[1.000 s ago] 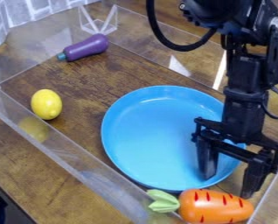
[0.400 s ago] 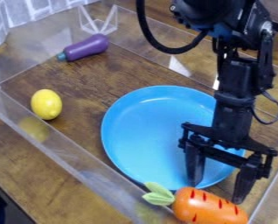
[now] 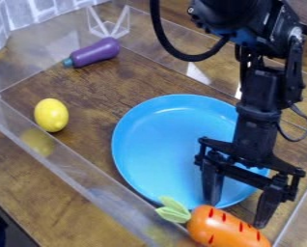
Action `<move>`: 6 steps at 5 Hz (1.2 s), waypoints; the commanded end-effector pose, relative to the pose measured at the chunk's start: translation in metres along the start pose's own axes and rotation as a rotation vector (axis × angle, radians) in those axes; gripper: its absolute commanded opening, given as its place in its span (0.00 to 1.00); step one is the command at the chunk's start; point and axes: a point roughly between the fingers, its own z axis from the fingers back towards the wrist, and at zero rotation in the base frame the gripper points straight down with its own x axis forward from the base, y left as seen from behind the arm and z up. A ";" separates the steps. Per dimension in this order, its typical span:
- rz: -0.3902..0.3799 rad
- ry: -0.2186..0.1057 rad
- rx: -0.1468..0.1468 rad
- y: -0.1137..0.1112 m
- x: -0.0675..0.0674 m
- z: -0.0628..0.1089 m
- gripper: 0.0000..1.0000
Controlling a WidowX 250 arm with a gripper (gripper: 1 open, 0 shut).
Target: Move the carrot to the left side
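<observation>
Claw (image 3: pixel 248 190) spread wide and empty hangs over the plate (image 3: pixel 156 135) rim, just above the carrot (image 3: pixel 223 228) lying at the bottom edge by the tray (image 3: pixel 69 166) wall. A tilted close on that glossy body may squirt it sideways or jam it against the wall. Count: one carrot, one lemon (image 3: pixel 50 115), one eggplant (image 3: pixel 95 52), one plate

Carrot (image 3: pixel 221 228) cut off by bottom edge; arm top cropped; plate (image 3: pixel 156 145) partly hidden behind pincer (image 3: pixel 242 192).
</observation>
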 end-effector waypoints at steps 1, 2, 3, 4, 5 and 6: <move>-0.004 0.015 0.011 -0.011 -0.012 -0.007 1.00; 0.020 0.018 0.007 -0.014 -0.010 -0.006 1.00; 0.046 0.018 0.002 -0.015 -0.008 -0.005 1.00; 0.072 0.018 -0.004 -0.016 -0.006 -0.004 1.00; 0.079 0.021 -0.004 -0.016 -0.012 -0.006 1.00; 0.085 0.022 -0.004 -0.016 -0.019 -0.007 1.00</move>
